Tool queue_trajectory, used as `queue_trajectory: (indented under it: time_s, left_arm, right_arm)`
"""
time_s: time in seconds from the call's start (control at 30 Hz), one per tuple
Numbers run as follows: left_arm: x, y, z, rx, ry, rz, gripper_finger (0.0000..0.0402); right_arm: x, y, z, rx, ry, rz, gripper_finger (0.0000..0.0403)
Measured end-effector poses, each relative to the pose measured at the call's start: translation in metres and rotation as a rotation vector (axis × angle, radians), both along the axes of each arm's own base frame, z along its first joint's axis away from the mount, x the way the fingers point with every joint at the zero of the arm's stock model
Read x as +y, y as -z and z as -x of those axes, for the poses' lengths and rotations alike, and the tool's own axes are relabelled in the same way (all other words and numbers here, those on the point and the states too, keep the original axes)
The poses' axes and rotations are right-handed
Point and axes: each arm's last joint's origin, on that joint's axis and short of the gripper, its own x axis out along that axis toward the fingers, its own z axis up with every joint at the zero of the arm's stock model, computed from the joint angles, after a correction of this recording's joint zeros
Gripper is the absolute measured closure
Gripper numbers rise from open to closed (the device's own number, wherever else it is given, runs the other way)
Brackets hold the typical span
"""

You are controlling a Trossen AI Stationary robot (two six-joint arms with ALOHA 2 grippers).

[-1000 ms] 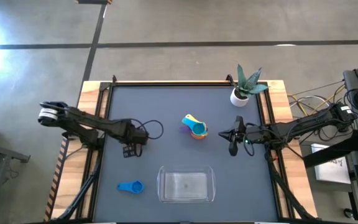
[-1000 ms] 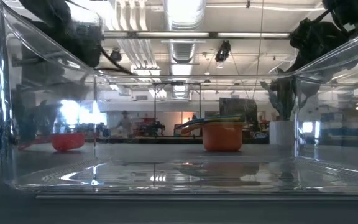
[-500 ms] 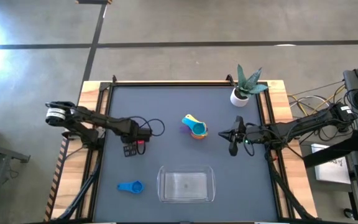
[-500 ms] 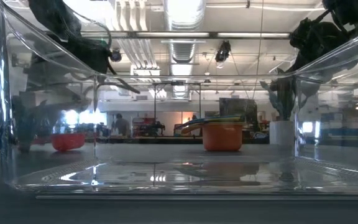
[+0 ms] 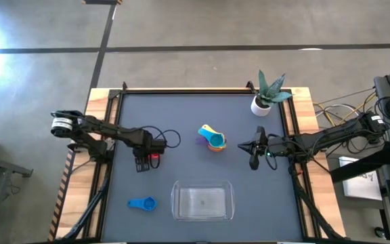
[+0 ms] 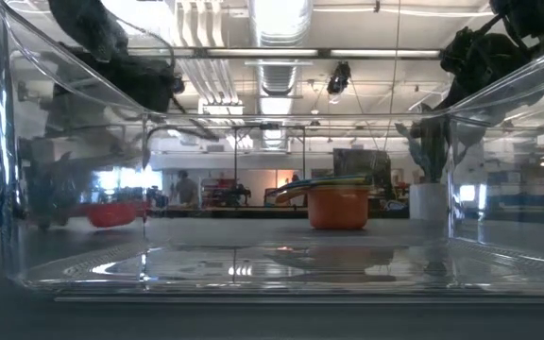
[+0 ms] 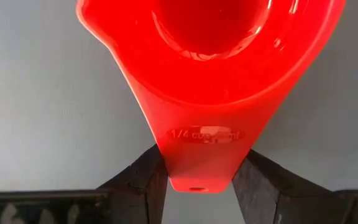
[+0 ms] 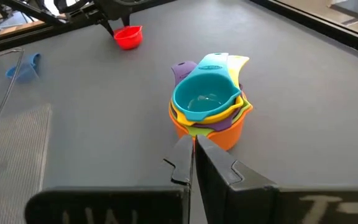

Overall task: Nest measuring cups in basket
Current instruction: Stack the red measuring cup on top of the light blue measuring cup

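Near desk (image 5: 181, 115) edge, at 6 o'clock: clear basket (image 5: 202, 201), nothing in it. Blue cup (image 5: 143, 203) lies just beside it at about 7 o'clock, apart from the walls.

Mid desk, 9 o'clock side: left pincer (image 5: 149, 160) has its fingers (image 7: 143, 177) clamped on the flat handle of the red cup (image 7: 210, 74); handle reads "1/4 cup" in left wrist view. Low view shows red cup (image 6: 113, 213) down near the desk surface; can't tell if touching.

Desk centre: nested stack of cups (image 8: 207, 112), orange outermost, then purple, yellow, light blue on top w/ bowl up. Handles fan away from the right arm.

3 o'clock side: right pincer (image 5: 252, 154) waits, fingers (image 8: 182, 163) together, tips pointed at the stack, holding nothing.

Far, approx 1 o'clock: small white plant pot (image 5: 261, 104) w/ green plant, near the desk corner.
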Motion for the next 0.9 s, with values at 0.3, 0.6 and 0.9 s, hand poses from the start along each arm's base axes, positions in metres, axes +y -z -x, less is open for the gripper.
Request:
queue_trajectory:
  time_s: [0.3, 0.6, 0.9]
  left_arm:
    - [0.002, -0.052, -0.044, -0.205, 0.12, -0.048, 0.0271]
    - [0.005, -0.112, -0.093, -0.363, 0.298, -0.132, 0.0271]
    - [0.015, -0.124, -0.158, -0.352, 0.545, -0.165, 0.0271]
  right_arm:
    - [0.0, 0.0, 0.0, 0.002, -0.003, 0.007, 0.0394]
    - [0.0, 0.0, 0.0, -0.001, 0.002, -0.004, 0.0394]
    - [-0.001, 0.0, 0.0, -0.013, 0.056, -0.023, 0.0394]
